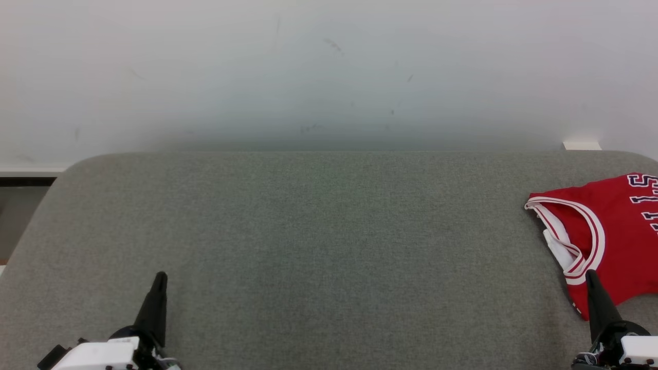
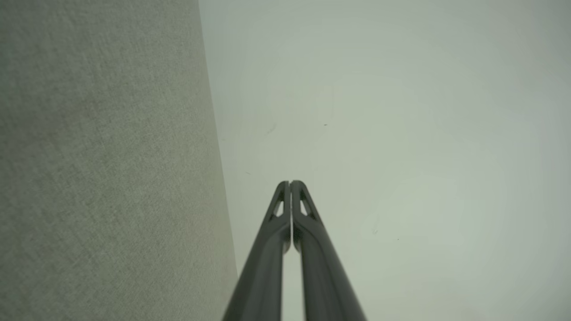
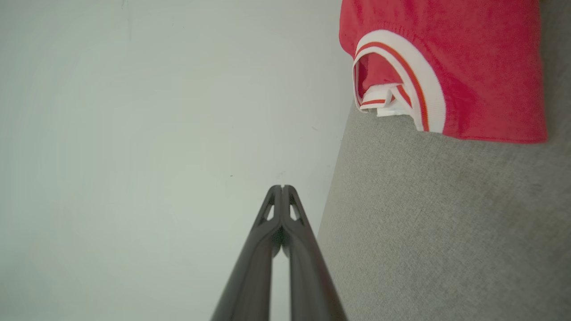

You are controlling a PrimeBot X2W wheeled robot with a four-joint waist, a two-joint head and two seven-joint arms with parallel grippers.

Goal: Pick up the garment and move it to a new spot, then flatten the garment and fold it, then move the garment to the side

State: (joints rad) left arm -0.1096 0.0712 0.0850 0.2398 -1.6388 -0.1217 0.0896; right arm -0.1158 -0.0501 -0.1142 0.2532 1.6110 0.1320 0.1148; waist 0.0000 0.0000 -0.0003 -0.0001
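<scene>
With both pairs of long dark fingers pressed shut on nothing, I have the left gripper (image 1: 161,278) low over the near-left of the grey felt-like tabletop (image 1: 329,231). The right gripper (image 1: 591,275) sits at the near-right, its tip crossing the edge of the red sleeveless jersey with white-and-red ribbed trim (image 1: 611,226) in the head view. In the right wrist view the tip looks clear of the cloth. The jersey lies flattish at the table's far-right side, partly cut off by the frame. I judge it light, limp and probably slick, so it will sag and slide rather than hold shape. The thick ribbed band around the opening looks the surest pinch, though the doubled layers there may separate. Navy white-edged lettering runs off the frame edge; one letter could be an S, and I can't read the rest.
</scene>
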